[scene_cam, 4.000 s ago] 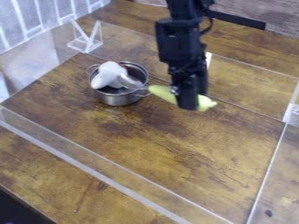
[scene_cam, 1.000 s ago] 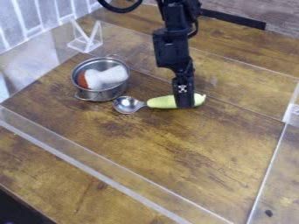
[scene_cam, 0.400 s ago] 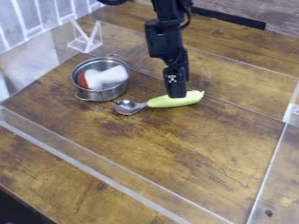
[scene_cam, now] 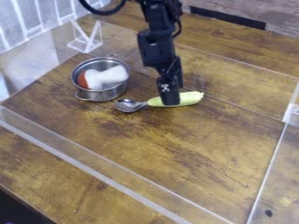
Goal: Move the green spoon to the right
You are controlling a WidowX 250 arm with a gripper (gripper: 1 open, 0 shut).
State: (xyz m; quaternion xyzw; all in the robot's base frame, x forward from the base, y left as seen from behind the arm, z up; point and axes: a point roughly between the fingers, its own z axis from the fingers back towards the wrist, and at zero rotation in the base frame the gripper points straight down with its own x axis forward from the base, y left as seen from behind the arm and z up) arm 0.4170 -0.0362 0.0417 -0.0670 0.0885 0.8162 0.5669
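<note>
- The gripper (scene_cam: 170, 93) hangs from the black arm (scene_cam: 156, 42) and points steeply down at the wooden table (scene_cam: 176, 149); its jaws stand spread wide and nothing is held between them.
- A small white mark sits on the lower black finger; it is too small to read.
- Right under those fingertips lies the green spoon (scene_cam: 176, 99), flat on the wood. Whether the tips touch the handle, I cannot tell.
- The spoon has a thick yellow-green handle running out to the right of the gripper, and a shiny round silver scoop at its left end.
- The gripper covers the middle of the handle, so only its two ends show on either side.
- Up and to the left of the scoop, apart from it, stands a round steel bowl (scene_cam: 86, 90) with a white and orange thing inside.
- A clear plastic stand (scene_cam: 82, 37) is at the back left.
- Low transparent walls (scene_cam: 70, 162) ring the work area.
</note>
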